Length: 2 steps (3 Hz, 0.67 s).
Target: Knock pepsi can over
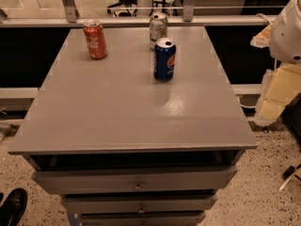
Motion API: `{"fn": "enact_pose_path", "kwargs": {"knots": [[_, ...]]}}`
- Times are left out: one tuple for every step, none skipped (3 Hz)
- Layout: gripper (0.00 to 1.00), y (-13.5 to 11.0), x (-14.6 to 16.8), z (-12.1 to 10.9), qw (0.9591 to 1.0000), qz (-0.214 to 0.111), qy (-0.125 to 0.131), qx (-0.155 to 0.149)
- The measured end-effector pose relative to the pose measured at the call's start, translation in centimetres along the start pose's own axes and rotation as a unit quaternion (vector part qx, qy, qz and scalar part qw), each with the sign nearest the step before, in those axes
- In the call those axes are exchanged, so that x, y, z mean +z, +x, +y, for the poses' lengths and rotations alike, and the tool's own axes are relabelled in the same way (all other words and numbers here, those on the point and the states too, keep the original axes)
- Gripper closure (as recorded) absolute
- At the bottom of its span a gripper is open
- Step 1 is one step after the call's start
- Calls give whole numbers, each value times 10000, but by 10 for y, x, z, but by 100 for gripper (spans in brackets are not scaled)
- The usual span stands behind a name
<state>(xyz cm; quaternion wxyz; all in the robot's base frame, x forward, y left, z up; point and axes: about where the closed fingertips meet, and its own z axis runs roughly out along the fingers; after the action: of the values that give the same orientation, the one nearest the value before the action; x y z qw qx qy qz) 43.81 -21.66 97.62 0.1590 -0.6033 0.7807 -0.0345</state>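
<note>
The pepsi can (164,59) stands upright, far-centre on the grey drawer cabinet (113,117), so the knock is yet to come. What seems to be the gripper (277,92) hangs off the right edge, well apart; open or closed, I cannot tell.

The pepsi can (164,60) is standing upper centre on the counter (117,117), another can (158,28) just behind it, cola can (95,40) upper left; gripper (278,91) is hanging far right.

Dim warm light; glare on tabletop (181,102); jaws lit, right edge.
</note>
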Motion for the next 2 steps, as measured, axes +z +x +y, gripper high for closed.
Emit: {"fn": "enact_pose_path", "kwargs": {"knots": [[0,0,0,0,10000,0,1,0],[0,-14,13,-3,9995,-308,8,94]]}}
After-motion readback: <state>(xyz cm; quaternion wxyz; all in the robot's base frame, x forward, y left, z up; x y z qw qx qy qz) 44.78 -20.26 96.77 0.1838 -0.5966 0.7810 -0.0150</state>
